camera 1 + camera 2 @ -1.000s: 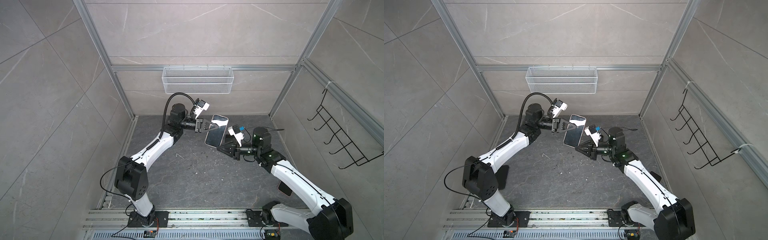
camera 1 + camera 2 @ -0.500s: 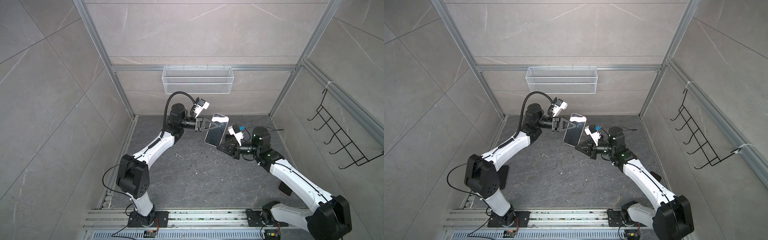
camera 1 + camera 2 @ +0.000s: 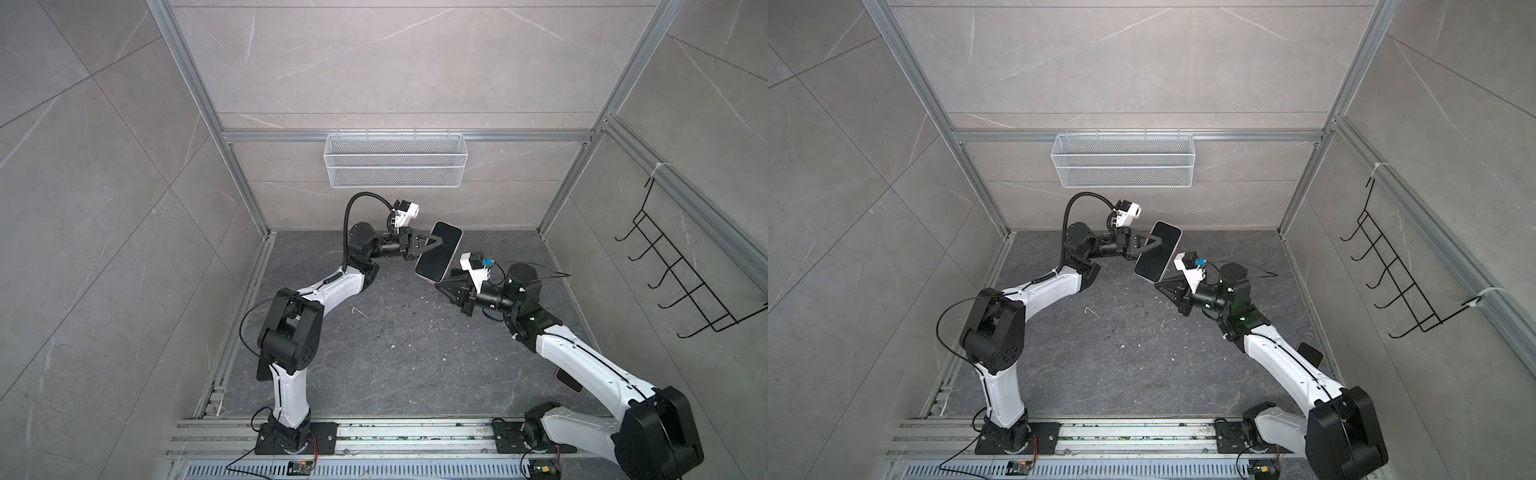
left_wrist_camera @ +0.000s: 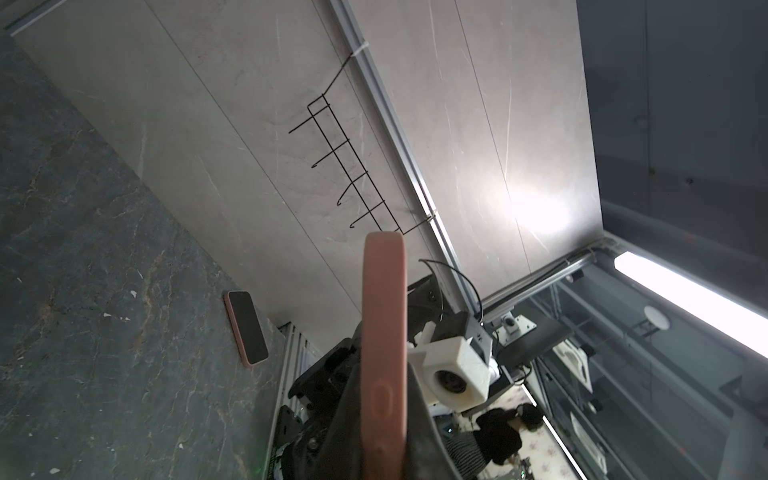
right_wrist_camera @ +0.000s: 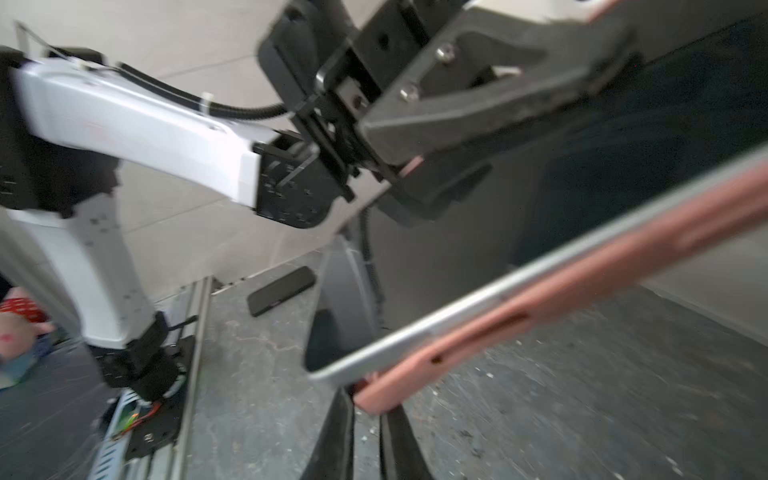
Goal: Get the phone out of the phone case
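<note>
The phone (image 3: 439,257) (image 3: 1158,257), dark screen up, hangs in mid-air in its pink phone case (image 5: 540,299). My left gripper (image 3: 436,243) (image 3: 1156,243) is shut on its long side, and the left wrist view shows the case's edge (image 4: 383,332) between the jaws of my left gripper (image 4: 383,399). My right gripper (image 3: 440,284) (image 5: 368,399) is shut on the case's lower corner. At that corner the phone's silver rim (image 5: 415,332) stands a little apart from the pink case.
Another phone in a pink case (image 4: 246,328) (image 3: 568,380) lies on the floor by the right wall, partly under the right arm. A dark phone (image 5: 281,291) lies near the front rail. A wire basket (image 3: 395,166) hangs on the back wall, and a hook rack (image 3: 685,282) on the right wall.
The right gripper has crept up against the phone's lower corner and its jaws have narrowed a little. The left arm has moved and turned the phone a little.
</note>
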`<act>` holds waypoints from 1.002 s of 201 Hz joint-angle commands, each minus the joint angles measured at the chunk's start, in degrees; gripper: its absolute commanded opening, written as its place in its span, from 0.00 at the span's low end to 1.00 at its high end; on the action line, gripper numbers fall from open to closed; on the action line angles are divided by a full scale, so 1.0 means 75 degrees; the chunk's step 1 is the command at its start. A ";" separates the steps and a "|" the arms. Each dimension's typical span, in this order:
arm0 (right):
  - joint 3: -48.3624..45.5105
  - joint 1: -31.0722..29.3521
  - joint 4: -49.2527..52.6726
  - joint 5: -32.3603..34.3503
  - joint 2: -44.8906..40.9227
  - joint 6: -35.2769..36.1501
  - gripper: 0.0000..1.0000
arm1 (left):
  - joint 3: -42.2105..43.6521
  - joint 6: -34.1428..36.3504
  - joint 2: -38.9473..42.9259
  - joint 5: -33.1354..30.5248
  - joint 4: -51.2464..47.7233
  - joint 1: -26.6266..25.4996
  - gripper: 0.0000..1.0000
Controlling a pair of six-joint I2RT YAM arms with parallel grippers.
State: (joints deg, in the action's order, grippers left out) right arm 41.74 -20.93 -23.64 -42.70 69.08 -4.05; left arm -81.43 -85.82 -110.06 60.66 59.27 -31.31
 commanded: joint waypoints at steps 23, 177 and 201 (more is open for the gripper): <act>-0.0721 -0.0117 -0.1277 0.1863 -0.0165 -0.0166 0.00 | 0.0063 -0.0889 0.0651 -0.0855 0.0189 -0.0776 0.00; -0.1860 -0.0280 -0.3098 0.1778 -0.1464 -0.7297 0.62 | 0.2701 -0.0826 0.2337 -0.5449 -0.0501 -0.0725 0.00; -0.1752 -0.0334 -0.3358 0.1732 -0.1192 -0.7428 0.62 | 0.2704 -0.0841 0.2269 -0.5477 -0.0396 -0.0748 0.00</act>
State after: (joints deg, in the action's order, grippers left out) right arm 26.37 -22.90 -44.14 -27.97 58.41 -56.16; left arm -60.23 -92.82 -94.54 21.12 50.78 -36.71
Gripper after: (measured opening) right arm 0.623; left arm 0.111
